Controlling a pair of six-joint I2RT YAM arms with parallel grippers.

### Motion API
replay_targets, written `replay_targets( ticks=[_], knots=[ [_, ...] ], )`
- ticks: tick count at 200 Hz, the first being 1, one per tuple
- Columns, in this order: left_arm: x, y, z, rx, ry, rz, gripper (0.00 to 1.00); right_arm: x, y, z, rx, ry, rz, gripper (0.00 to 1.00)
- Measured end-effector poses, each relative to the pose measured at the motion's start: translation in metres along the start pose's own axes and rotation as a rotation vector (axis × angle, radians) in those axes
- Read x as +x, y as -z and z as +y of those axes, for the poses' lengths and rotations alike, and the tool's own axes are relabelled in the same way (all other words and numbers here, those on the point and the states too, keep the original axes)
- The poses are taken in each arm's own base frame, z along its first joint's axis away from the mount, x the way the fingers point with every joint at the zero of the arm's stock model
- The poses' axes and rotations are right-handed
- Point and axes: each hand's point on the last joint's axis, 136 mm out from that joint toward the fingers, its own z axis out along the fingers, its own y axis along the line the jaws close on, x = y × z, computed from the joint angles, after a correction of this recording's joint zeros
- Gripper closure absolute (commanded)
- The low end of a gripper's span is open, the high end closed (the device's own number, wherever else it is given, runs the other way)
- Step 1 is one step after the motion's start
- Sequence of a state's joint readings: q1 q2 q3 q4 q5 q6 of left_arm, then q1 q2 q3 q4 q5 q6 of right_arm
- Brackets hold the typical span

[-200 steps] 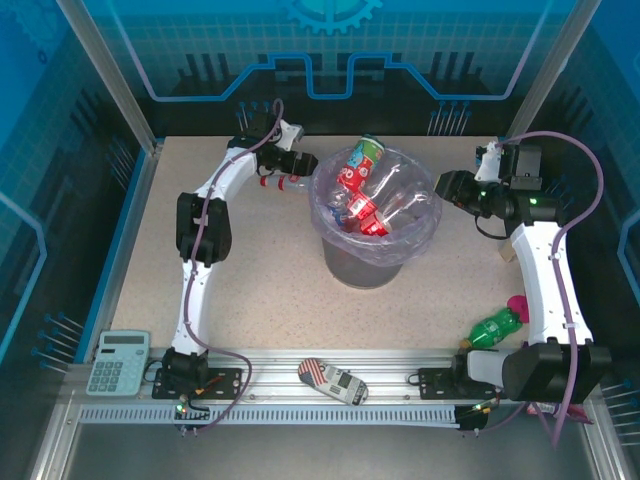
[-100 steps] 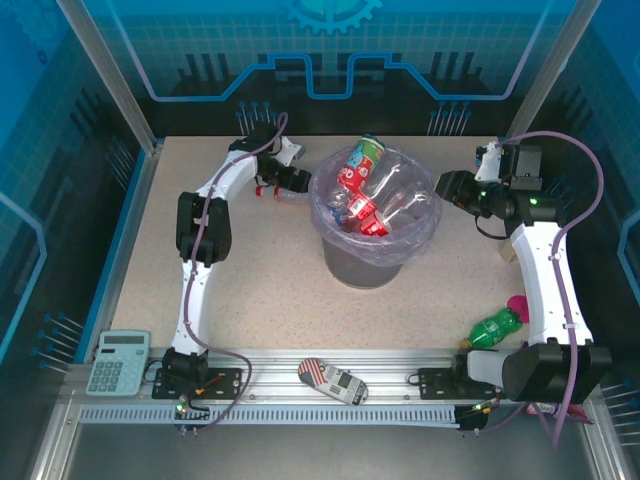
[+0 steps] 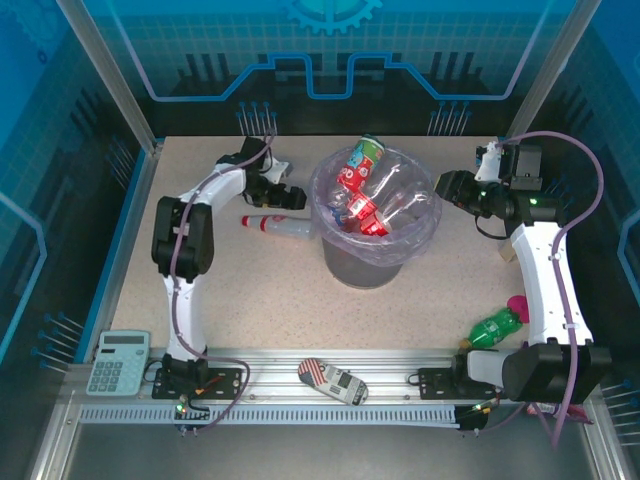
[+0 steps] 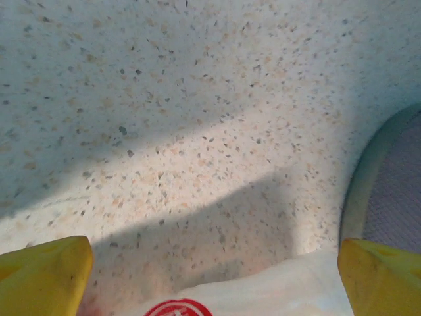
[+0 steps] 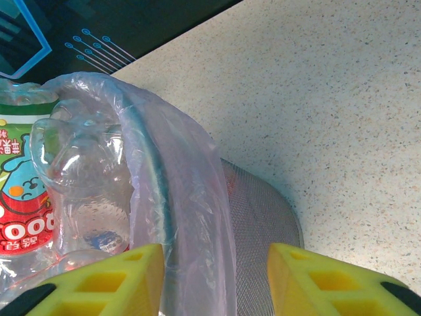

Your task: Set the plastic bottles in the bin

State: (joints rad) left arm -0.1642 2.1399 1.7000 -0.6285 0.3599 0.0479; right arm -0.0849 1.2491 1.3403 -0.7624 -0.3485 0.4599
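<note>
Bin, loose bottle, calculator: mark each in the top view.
bin [image 3: 362, 270], top view, dark outer wall.
bottle [image 3: 283, 227], top view, mid-body, lying left of the bin.
calculator [image 3: 118, 362], top view, keypad centre.

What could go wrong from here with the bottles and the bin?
The clear plastic bottle with a red cap lies on the table outside the round grey bin, by the open left end effector; it might roll away when gripped. The bin is heaped, and a red-labelled bottle pokes above its far rim, so another drop could bounce out. The right end effector straddles the edge of the lavender bag and could snag it.
</note>
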Motion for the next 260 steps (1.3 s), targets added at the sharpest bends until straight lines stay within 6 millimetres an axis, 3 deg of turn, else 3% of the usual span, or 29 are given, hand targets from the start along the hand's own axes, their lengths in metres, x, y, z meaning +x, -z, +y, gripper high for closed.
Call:
replay_targets(
  ticks=[24,55,71,87,106,139,161,202,260],
  knots=[
    [-0.004,0.032,0.006,-0.096,0.092,-0.126,0.01,0.0,0.0,0.0,0.0,0.001,0.0,0.53],
    [0.006,0.094,0.016,-0.252,0.332,-0.306,0.01,0.0,-0.001,-0.001,0.0,0.004,-0.001,0.52],
    [0.028,0.122,0.017,-0.295,0.478,-0.395,0.01,0.002,-0.003,-0.002,0.002,0.009,0.004,0.52],
    [0.057,0.134,0.01,-0.3,0.594,-0.44,0.01,0.004,-0.004,-0.004,0.005,0.012,0.011,0.52],
    [0.083,0.125,0.004,-0.282,0.717,-0.436,0.01,0.004,-0.005,-0.005,0.005,0.021,0.009,0.52],
    [0.119,0.081,0.022,-0.295,0.933,-0.368,0.01,0.004,-0.006,-0.008,0.007,0.036,0.006,0.52],
    [0.137,0.06,0.023,-0.31,0.998,-0.323,0.04,0.005,-0.005,-0.01,0.01,0.04,0.005,0.52],
    [0.146,0.049,0.02,-0.288,1.076,-0.333,0.16,0.006,0.003,-0.021,0.027,0.022,-0.015,0.52],
    [0.157,0.035,0.024,-0.261,1.162,-0.333,0.32,0.01,0.001,-0.021,0.011,0.019,0.0,0.52]
  ],
)
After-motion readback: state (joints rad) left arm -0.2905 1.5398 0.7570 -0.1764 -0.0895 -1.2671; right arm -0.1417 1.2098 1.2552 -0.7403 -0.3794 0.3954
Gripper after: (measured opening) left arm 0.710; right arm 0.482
